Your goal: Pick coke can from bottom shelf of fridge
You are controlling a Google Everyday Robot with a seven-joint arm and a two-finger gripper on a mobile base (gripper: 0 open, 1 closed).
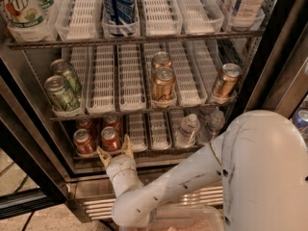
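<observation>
The fridge stands open, its racks lined with white slotted trays. On the bottom shelf, at the left, stand several red coke cans; the front two are the left one and the right one. My gripper is just in front of the shelf's rail, below the right front coke can. It is open, its tan fingertips spread and pointing up at that can, with nothing between them. My white arm reaches in from the lower right.
Clear water bottles stand on the bottom shelf's right. The middle rack holds green cans at left and bronze-gold cans. The top rack holds a blue can and bottles. The ribbed base panel lies below.
</observation>
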